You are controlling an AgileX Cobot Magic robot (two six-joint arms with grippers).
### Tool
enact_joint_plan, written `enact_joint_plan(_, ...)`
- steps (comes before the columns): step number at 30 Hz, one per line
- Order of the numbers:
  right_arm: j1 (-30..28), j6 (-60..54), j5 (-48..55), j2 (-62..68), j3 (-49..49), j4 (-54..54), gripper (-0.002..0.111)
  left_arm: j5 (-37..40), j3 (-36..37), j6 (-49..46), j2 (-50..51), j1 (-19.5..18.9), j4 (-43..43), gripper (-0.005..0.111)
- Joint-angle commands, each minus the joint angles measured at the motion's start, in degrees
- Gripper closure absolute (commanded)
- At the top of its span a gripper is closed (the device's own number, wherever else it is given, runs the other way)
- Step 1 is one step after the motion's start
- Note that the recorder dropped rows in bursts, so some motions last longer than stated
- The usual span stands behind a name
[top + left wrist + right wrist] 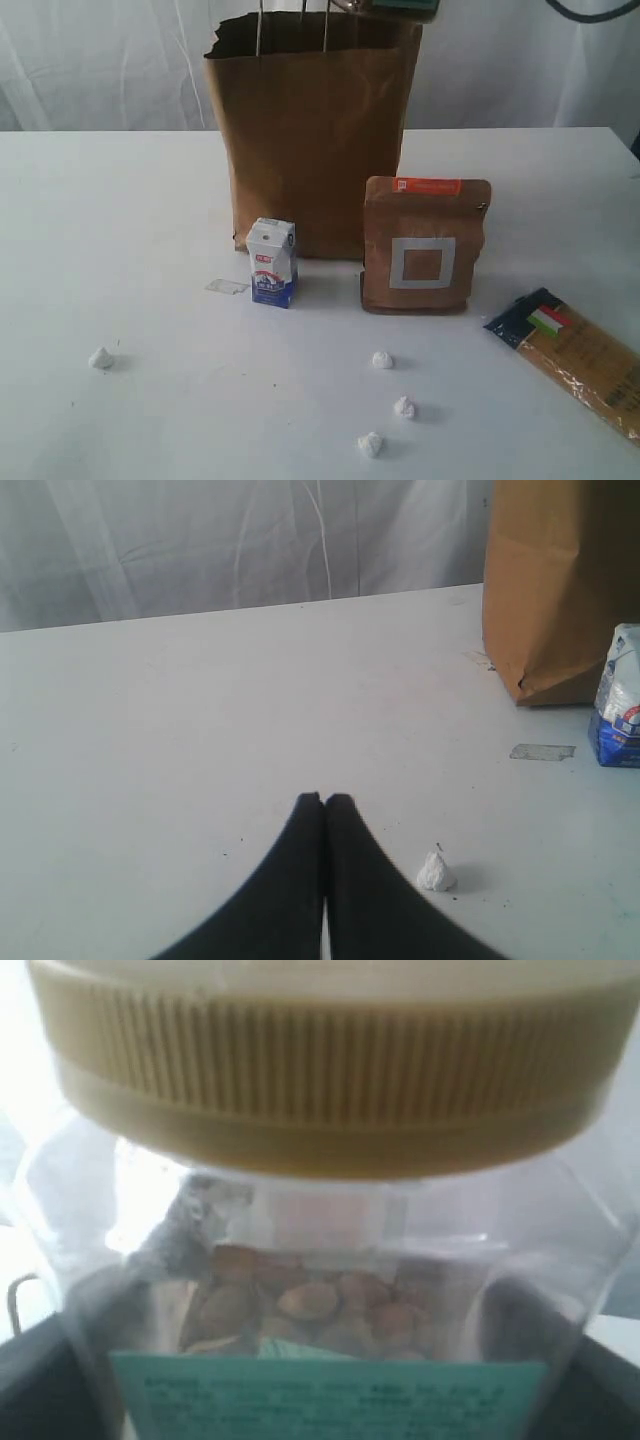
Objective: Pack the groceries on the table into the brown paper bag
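- Exterior view: the brown paper bag [310, 140] stands upright at the upper centre of the frame on the white table [120, 220], its ragged rim open and its thin handles rising out of the top edge.
- The small white-blue carton [271, 262] stands just in front of the bag's lower left corner, with a scrap of clear tape [227, 287] lying just left of it.
- The brown pouch with a white square [425, 245] stands right of centre, close in front of the bag.
- The pasta packet with an Italian flag [575, 355] lies flat at the lower right.
- Four small white lumps [382, 360] dot the foreground.
- Left wrist view: the left gripper [325, 800] hovers over bare table [200, 700], fingers pressed together with nothing between them. A white lump [436, 872] lies near its tip; the bag [560, 590] and carton [618, 700] stand well beyond.
- Right wrist view: the gold-lidded nut jar [320, 1210] fills the frame, clamped in the right gripper [320, 1400], whose dark fingers [40, 1380] flank it.
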State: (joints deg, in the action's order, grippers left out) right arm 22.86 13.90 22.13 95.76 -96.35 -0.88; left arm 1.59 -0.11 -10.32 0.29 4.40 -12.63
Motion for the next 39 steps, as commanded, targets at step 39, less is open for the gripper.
enact_joint_plan(39,5.1,-55.3,-42.3,-3.5,23.7,0.9,0.108,-0.2,0.1,-0.2,-0.3,0.4,-0.3,0.107)
